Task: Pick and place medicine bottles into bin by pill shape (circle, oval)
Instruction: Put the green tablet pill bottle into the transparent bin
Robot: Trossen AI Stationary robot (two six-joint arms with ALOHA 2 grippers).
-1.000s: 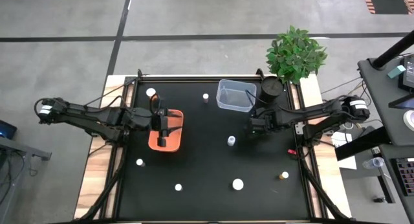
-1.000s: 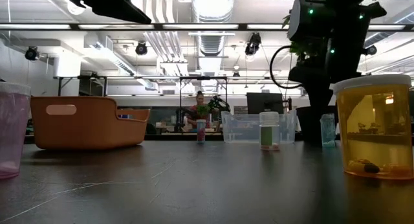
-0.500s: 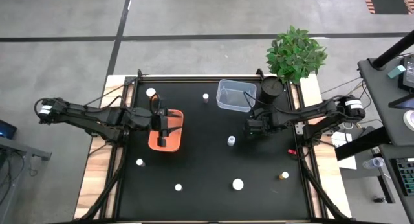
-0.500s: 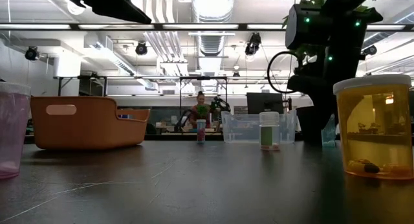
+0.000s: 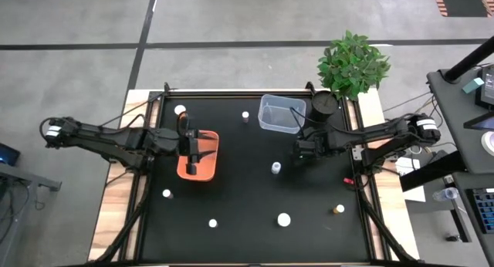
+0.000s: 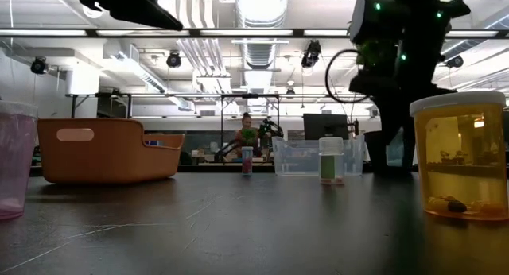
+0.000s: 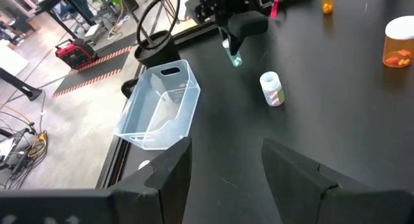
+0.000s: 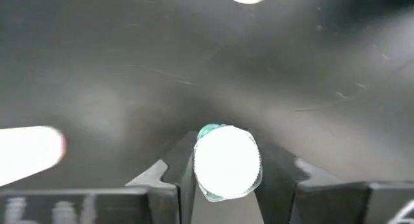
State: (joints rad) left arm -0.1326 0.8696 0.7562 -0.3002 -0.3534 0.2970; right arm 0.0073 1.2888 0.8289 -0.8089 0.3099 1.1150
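Since a second ago: my right claw (image 5: 298, 153) has closed from wide open onto a green bottle (image 8: 226, 162); nothing else on the table has shifted.

Right claw: both fingers (image 8: 277, 169) pressed on the bottle's sides, white cap up, at the table's right-middle, just in front of the clear bin (image 5: 281, 113). From the left wrist view the bottle (image 7: 233, 58) hangs at the claw tip just over the black table (image 5: 247, 197).

Left claw (image 5: 196, 153): over the orange bin (image 5: 197, 154) at left-middle, fingers (image 7: 165, 174) partly apart, holding nothing.

Loose bottles on the table:
- white-capped one (image 5: 275, 168), just beside my right claw toward the centre;
- small one (image 5: 245, 115), by the far edge, just left of the clear bin;
- white-capped one (image 5: 180, 110), far left corner, near the orange bin;
- one (image 5: 167, 194), left side, near the edge;
- one (image 5: 213, 223), near front edge;
- larger white-capped one (image 5: 284, 219), near front edge;
- amber one (image 5: 339, 209), right front, close to the right edge.

Open room: broad bare black surface in the centre between the two bins. Clear bin sits against the far edge; a plant (image 5: 352, 64) stands beyond the far right corner.
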